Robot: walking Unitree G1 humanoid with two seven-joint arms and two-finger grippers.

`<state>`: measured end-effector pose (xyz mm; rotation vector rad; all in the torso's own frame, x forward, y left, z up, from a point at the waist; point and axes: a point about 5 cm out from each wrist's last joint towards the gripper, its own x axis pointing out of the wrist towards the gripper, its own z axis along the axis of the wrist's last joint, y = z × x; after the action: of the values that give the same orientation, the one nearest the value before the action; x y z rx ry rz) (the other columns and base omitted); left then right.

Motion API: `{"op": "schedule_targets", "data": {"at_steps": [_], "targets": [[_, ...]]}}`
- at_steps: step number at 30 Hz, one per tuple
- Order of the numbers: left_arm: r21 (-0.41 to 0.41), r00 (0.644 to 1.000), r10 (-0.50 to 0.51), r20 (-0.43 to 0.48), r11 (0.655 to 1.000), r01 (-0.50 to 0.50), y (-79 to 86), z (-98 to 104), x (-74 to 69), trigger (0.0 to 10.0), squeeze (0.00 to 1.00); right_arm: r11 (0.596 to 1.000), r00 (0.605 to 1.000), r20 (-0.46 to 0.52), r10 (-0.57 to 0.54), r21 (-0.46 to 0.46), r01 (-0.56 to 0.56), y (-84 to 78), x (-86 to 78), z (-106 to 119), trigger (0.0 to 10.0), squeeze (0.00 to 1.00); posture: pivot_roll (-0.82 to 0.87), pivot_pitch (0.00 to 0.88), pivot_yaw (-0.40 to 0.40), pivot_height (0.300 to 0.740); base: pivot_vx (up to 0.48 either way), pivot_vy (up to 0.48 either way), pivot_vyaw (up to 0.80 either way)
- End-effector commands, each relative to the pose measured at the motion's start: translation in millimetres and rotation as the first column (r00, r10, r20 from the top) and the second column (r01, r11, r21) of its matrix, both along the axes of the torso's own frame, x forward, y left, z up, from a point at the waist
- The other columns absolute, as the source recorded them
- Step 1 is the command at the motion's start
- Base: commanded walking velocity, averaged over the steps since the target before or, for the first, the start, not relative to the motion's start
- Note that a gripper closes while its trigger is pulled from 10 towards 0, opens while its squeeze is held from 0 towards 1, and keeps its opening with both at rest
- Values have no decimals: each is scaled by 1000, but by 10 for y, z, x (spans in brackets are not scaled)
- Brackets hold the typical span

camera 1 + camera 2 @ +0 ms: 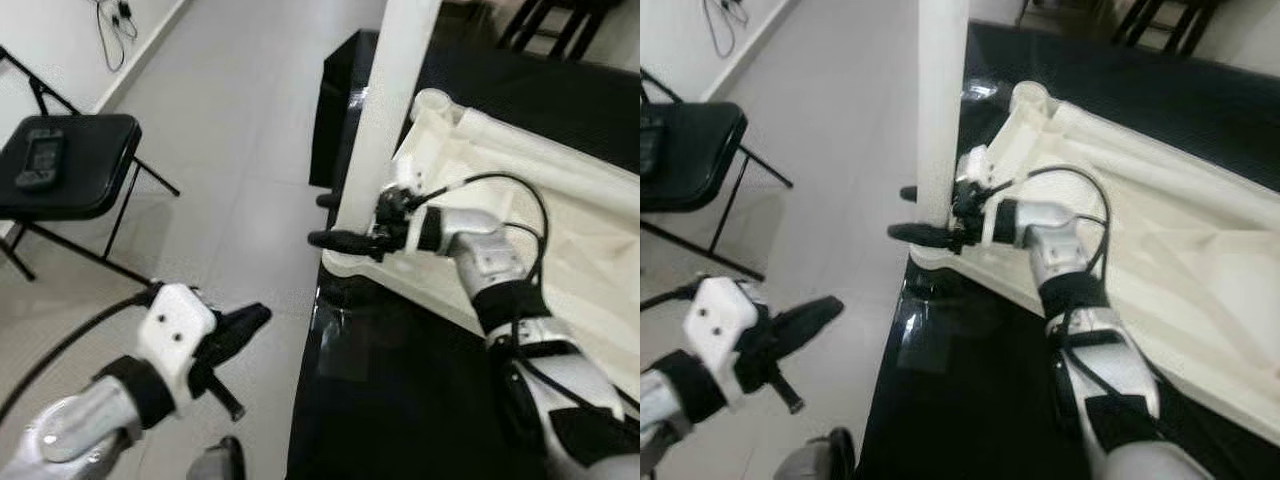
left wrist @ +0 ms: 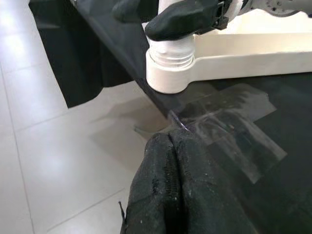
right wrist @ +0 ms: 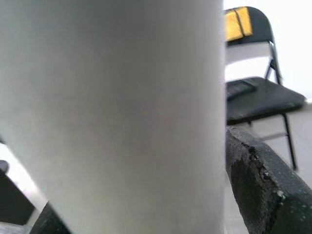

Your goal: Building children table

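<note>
- the black folding chair [image 1: 70, 165] stands on the floor, far left.
- the left gripper [image 1: 232, 335] hovers beside the black surface [image 1: 420, 400], jaws closed on nothing.
- the white table leg [image 1: 385, 130] stands upright in the corner socket of the upturned white tabletop [image 1: 560, 220]. it looks stiff, light, smooth plastic; best held low.
- the right gripper [image 1: 345, 238] has its jaws clasped around the leg near its base.

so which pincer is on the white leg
The right pincer: its black fingers straddle the upright leg near its base at the tabletop corner. The left pincer hangs shut over the floor.
</note>
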<state>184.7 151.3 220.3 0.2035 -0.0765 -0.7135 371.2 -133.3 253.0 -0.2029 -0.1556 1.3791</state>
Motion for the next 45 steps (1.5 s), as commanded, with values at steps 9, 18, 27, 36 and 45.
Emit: {"op": "schedule_targets", "data": {"at_steps": [9,18,27,36,45], "targets": [[51,999,-32,-11,998,33,65,89,-53,10000,0,989,989,67,135,51,-138,-85,-4,378,10000,0,260,457,-34,740,0,0,0],[56,999,-39,-25,998,40,80,177,-121,10000,0,971,971,122,206,98,-218,-7,-18,693,9608,0,306,471,-26,740,0,0,0],[60,999,-43,-28,997,44,86,194,-107,10000,0,971,970,130,207,96,-220,-50,-32,737,0,0,292,460,-22,740,0,0,0],[33,995,-94,-22,995,95,14,191,21,10000,0,981,980,57,191,24,-192,-347,-177,460,0,0,200,406,-37,740,0,0,0],[-54,993,-115,7,992,115,-82,184,150,10000,0,956,965,-137,-225,-224,191,-379,-746,-520,10000,0,81,317,-57,740,0,0,0]]}}
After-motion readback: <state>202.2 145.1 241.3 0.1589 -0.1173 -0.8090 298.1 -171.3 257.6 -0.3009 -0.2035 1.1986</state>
